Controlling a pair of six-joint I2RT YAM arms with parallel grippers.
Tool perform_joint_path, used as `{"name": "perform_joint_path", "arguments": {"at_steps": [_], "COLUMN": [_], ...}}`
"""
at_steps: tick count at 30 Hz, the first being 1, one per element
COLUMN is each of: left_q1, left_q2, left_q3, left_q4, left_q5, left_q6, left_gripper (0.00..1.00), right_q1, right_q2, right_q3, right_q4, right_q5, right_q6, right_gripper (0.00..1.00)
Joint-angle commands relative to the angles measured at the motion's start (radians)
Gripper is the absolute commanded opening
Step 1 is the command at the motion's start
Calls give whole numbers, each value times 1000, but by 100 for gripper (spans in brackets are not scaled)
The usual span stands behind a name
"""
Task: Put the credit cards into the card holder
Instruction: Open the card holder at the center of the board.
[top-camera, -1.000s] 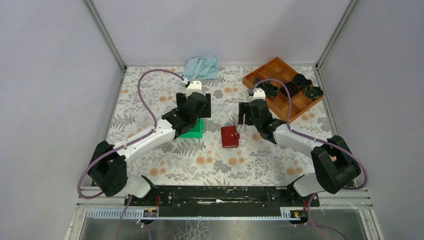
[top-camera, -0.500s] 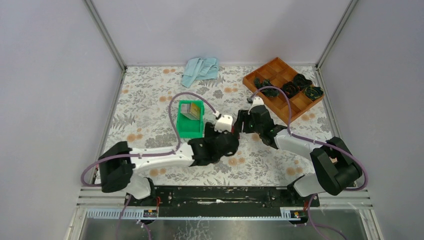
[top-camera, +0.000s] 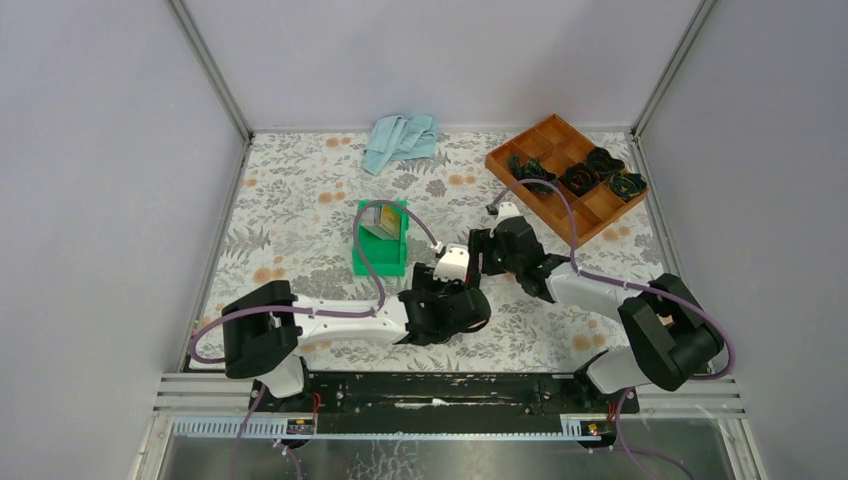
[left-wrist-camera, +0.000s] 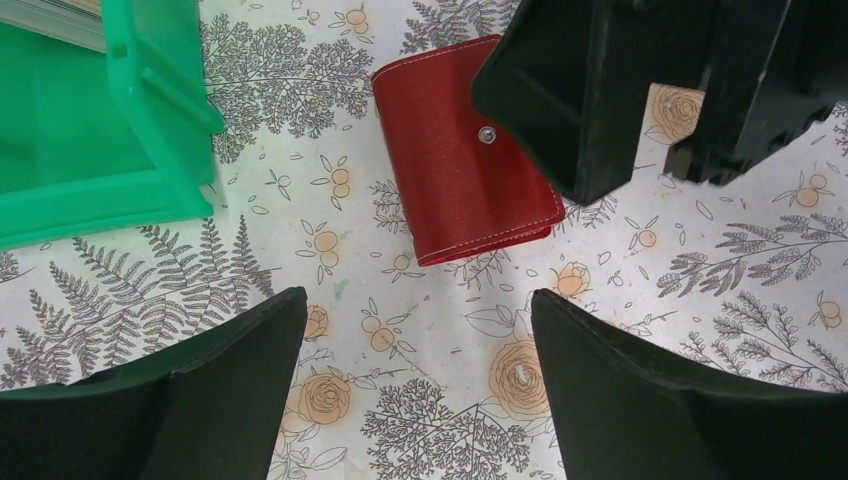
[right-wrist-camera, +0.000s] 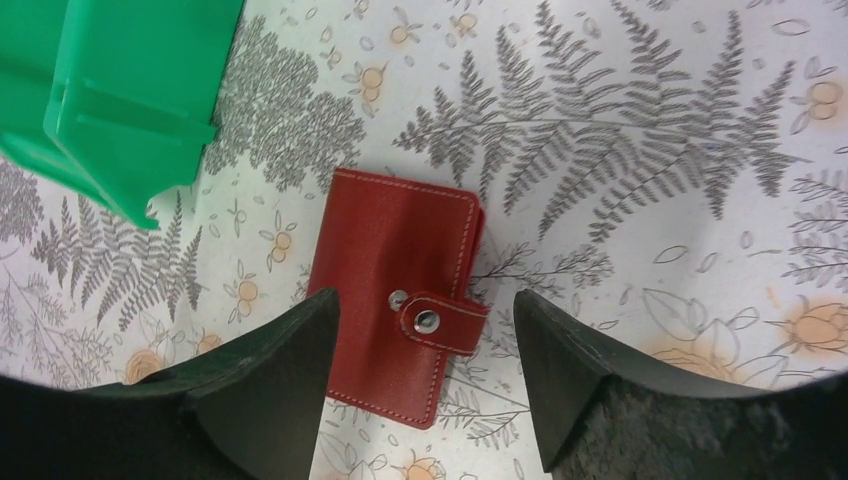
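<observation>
The right hand (right-wrist-camera: 425, 300), fingers apart and empty, hangs over the closed card holder (right-wrist-camera: 390, 250). The left hand (left-wrist-camera: 412, 330), also apart, is just beside it, so they may collide.

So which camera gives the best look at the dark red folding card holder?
The right wrist view: the dark red folding card holder shows almost whole, its snap tab unfastened. In the left wrist view the right end effector covers one corner. In the top view the arms hide it.

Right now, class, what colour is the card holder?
Dark red card holder, clearest from the right wrist.
</observation>
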Motion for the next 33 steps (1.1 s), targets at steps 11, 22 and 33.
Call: {"name": "perform_joint_path", "arguments": {"at_steps": [11,22,33], "left_q1": [-5,-6,-9], "left_q2": [-44,-60,-52], "left_q3": [-47,-79,-89], "left_q4": [-6,2,2], "left_q5": [-91,-90,-94], "left_q6": [-73,-99,-117], "left_gripper": [90,90,90], "right_q1": [82,91,91], "right_q2": [76,121,74], "right_q3": [86,93,62], "right_q4": [-84,-100,-114], "right_q5": [168,244,333], "right_q6": [-26,-26,-19], "right_gripper": [60,44,46]}}
